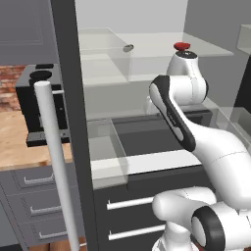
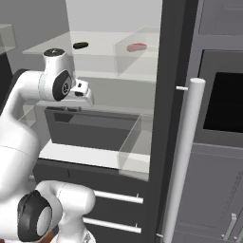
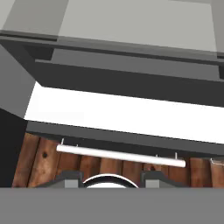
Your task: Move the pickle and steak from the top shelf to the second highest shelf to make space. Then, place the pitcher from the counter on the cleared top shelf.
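Observation:
The pickle (image 1: 128, 48) (image 2: 80, 45), a small dark oblong, lies on the pale top shelf (image 1: 206, 49) (image 2: 52, 48) of the open fridge. The red steak (image 1: 182, 46) (image 2: 136, 47) lies further right on that shelf; in the right base view I see it through a clear bin wall. My gripper (image 2: 88, 100) (image 3: 111, 181) hangs below the second highest shelf (image 2: 107, 76) and points down at the lower drawers. Its fingertips (image 3: 70, 179) stand apart with nothing between them. At the left runs the counter (image 1: 14, 142). The pitcher is out of view.
A black coffee machine (image 1: 41, 105) stands on the counter. Open fridge doors with long white handles (image 1: 56, 162) (image 2: 185, 156) flank the opening. Clear bins (image 1: 105, 49) (image 2: 135, 152) sit at the shelf ends. Dark drawers (image 2: 95, 128) and a white ledge (image 3: 122, 113) lie below. An oven (image 2: 223, 104) is at the right.

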Controlling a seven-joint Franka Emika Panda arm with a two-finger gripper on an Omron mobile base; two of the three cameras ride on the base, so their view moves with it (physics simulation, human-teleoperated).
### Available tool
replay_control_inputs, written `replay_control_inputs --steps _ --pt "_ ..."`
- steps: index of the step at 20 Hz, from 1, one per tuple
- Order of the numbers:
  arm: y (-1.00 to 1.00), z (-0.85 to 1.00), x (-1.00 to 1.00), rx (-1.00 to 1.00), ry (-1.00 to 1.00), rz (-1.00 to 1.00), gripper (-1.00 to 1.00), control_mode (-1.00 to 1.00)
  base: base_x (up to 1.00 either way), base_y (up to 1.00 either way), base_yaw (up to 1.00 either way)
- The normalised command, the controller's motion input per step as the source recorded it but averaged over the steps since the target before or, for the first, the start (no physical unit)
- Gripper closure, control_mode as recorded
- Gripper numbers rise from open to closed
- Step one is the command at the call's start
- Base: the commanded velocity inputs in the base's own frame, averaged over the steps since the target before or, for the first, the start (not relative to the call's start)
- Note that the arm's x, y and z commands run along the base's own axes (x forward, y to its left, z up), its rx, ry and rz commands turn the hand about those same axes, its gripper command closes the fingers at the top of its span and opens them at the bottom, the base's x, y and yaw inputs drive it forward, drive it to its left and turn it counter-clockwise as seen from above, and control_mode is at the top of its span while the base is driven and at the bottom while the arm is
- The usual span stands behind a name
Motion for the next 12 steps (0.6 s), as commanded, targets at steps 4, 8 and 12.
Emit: replay_control_inputs --steps 4,8,12 --pt "0.01 0.01 0.00 0.00 -0.13 -0.01 -1.00 -1.00 0.00 0.00 0.00" --pt "-0.06 0.30 0.00 0.00 -0.31 -0.02 -1.00 -1.00 0.00 0.00 0.00" --pt "0.00 0.52 0.00 0.00 -0.30 -0.02 -1.00 -1.00 0.00 0.00 0.00"
